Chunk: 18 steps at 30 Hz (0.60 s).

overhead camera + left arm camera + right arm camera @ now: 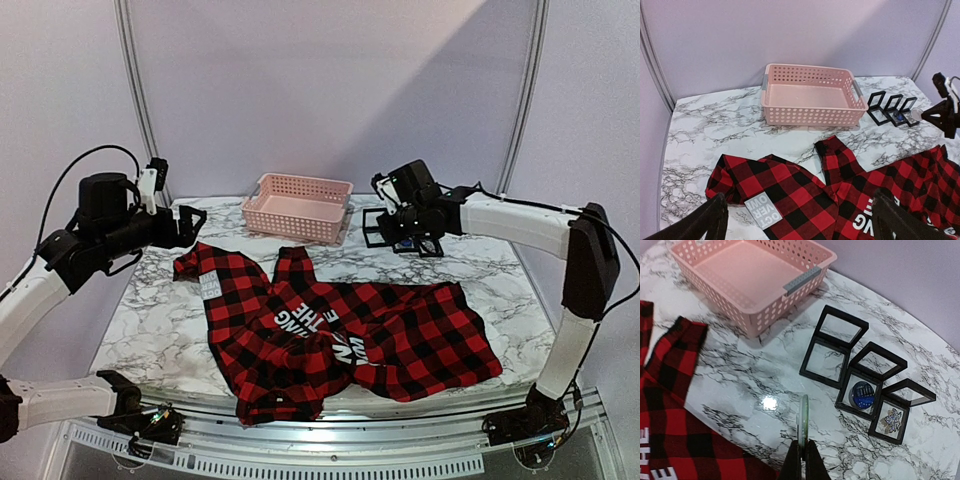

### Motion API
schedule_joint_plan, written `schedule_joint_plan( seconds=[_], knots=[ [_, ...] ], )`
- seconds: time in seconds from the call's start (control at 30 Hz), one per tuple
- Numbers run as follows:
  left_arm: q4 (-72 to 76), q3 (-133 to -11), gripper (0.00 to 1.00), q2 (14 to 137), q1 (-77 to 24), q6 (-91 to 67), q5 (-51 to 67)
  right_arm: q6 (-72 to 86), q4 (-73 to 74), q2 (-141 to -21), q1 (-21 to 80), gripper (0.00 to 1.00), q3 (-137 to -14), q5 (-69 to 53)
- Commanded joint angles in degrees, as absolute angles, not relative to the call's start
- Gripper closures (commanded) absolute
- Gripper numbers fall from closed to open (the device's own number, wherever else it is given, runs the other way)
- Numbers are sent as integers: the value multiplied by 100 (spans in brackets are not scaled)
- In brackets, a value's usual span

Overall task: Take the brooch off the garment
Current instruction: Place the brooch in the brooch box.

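The left gripper (800,207), jaws wide apart, hangs over the plaid garment (790,185) on a marble table (715,120), pink basket (812,116) beyond.

Bright even light; glare spot on table (769,402); soft shadows.

The left arm (28,292) and right arm (520,225) have smooth white shells linked by chunky black joints. A thin black cable (66,170) arcs above the left one. Its fingers (702,220) are matte black.
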State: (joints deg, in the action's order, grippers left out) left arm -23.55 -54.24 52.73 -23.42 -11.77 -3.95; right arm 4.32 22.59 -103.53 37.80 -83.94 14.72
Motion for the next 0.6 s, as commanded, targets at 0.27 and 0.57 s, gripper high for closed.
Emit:
schedule_joint_plan(
  seconds=[0.27, 0.57],
  knots=[
    [-2583, -5363, 1, 5199, -2269, -1022, -660, -1290, 2033, -11958, 3425, 100, -9539, 2293],
    [-2613, -5366, 0, 5156, -2276, -974, -750, -1601, 2157, -12660, 3207, 100, -10239, 2205]
  ],
)
